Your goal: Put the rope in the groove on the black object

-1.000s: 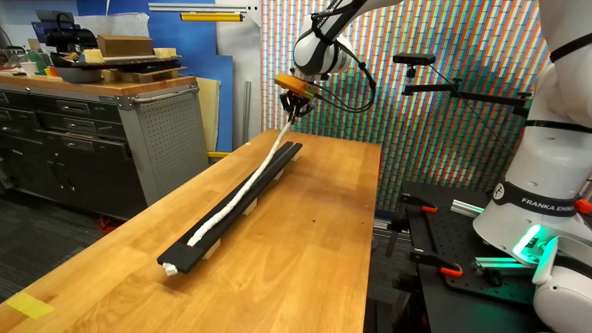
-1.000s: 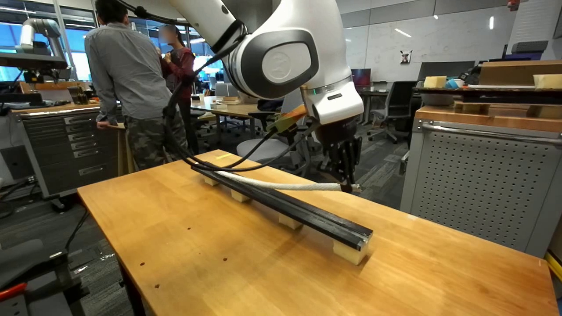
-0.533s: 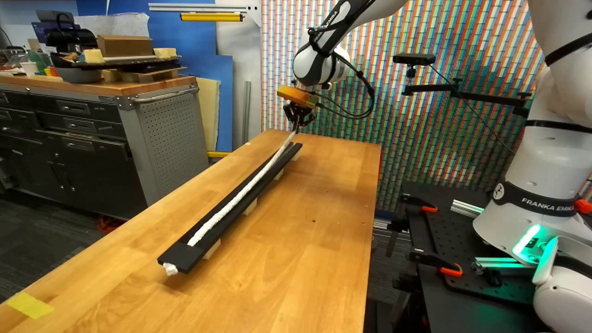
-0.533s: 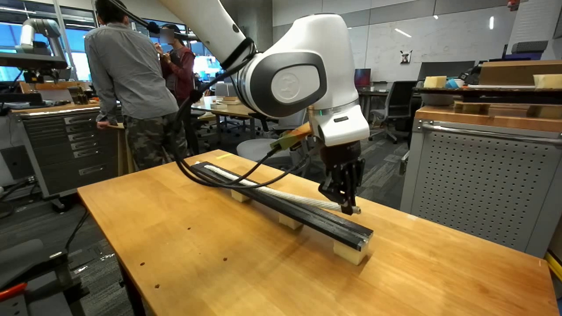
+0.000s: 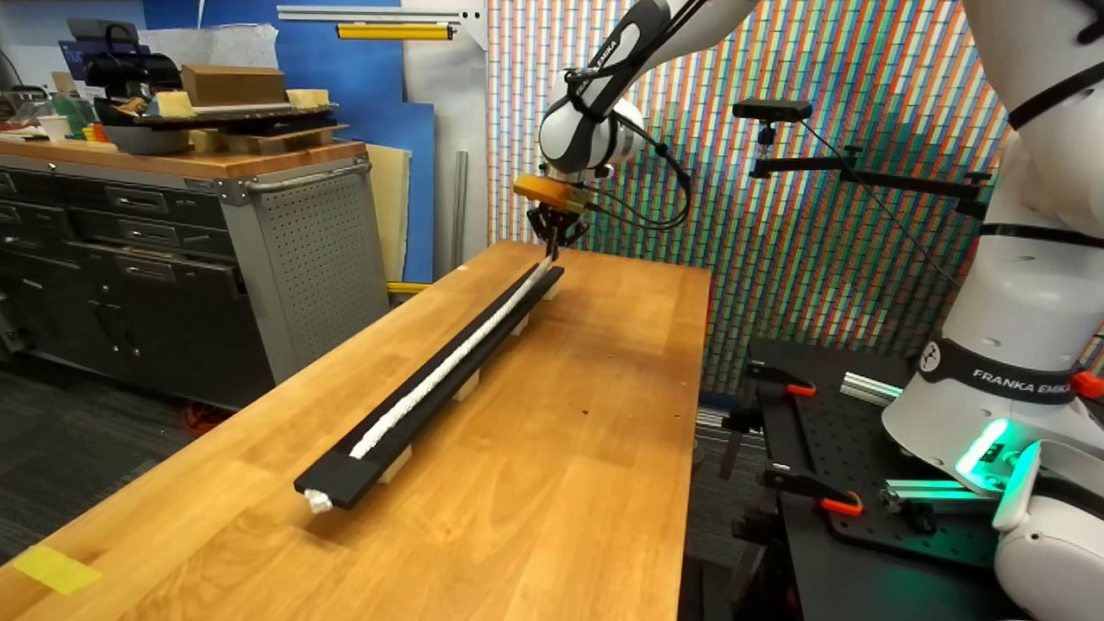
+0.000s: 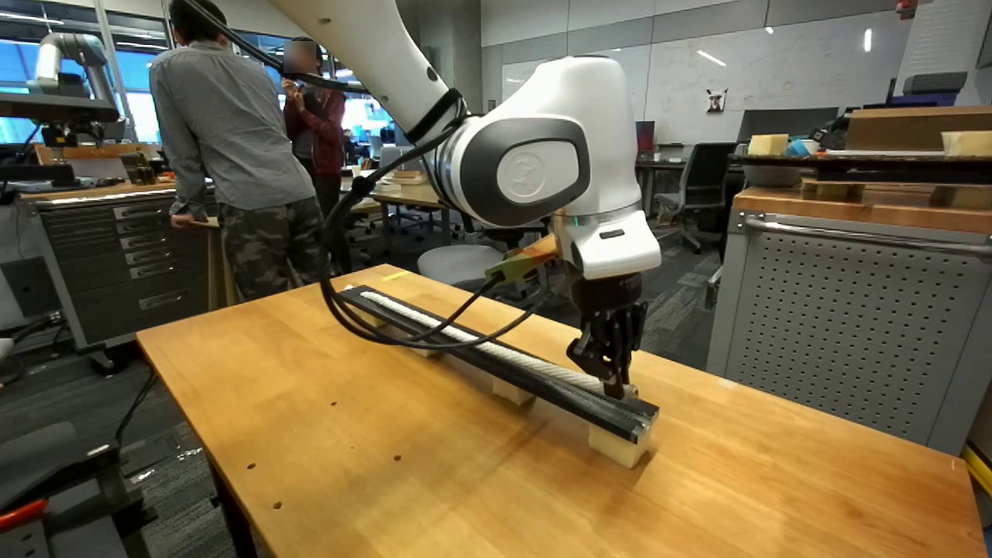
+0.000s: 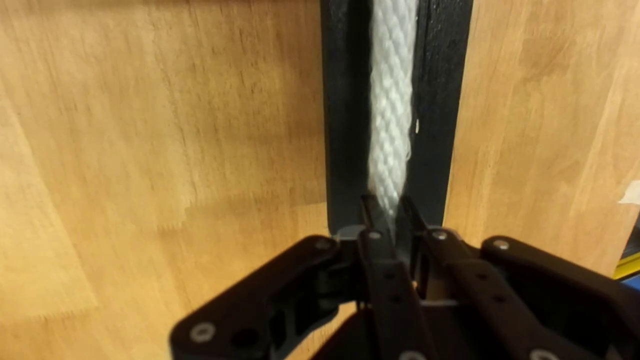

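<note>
Lengthwise, the white rope (image 7: 392, 90) lies along the black bar (image 5: 464, 371), over the groove (image 7: 422, 25), of which only a dark edge shows just right of the rope in the wrist view; most of the run looks seated to me, but whether the stretch beside the fingers (image 7: 377, 250) sits fully in, I cannot tell. I judge the rope light, soft and pliant, hardly fragile, its braided surface giving good friction; it should buckle if pushed from one end, so the sensible hold is close to the free end, and the next move calls for a press downward with the line kept straight. My gripper (image 5: 552, 255) takes that hold at the bar's far end in an exterior view: its two fingers are drawn together on the rope, parted only by its thickness, and a short tip (image 6: 633, 390) projects beyond them. Counted outward, I find one rope, one white tuft (image 5: 317, 500) at the bar's near end that may be its other end, one bar with one groove, one gripper, four pale blocks (image 5: 467, 385) beneath the bar, one wooden table (image 5: 604, 483), one strip of yellow tape (image 5: 57, 569) at its near left corner in an exterior view and, far left in an exterior view, two people (image 6: 232, 139).
</note>
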`<state>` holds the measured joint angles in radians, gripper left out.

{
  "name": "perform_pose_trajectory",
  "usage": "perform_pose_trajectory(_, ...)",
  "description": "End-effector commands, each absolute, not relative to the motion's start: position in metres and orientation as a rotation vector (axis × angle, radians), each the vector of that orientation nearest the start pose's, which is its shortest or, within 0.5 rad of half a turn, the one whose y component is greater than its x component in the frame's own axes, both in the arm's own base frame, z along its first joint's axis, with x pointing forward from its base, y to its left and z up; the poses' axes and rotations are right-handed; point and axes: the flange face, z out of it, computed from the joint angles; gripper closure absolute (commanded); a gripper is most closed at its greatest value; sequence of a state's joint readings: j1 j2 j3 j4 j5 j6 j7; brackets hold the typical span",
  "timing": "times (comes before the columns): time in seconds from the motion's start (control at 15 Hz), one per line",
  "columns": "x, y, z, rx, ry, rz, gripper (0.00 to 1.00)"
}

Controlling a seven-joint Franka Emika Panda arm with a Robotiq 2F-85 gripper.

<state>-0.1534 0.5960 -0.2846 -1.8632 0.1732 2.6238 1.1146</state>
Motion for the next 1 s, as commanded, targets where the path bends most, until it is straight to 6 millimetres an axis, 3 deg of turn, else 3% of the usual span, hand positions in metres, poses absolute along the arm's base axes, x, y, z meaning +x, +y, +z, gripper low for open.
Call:
perform_pose_trajectory(0.0, 0.611, -0.288, 0.225, -2.134, 2.289, -0.299, 0.97)
perform_pose_trajectory(0.93, 0.624, -0.301, 0.208, -2.149, 2.308, -0.254, 0.97)
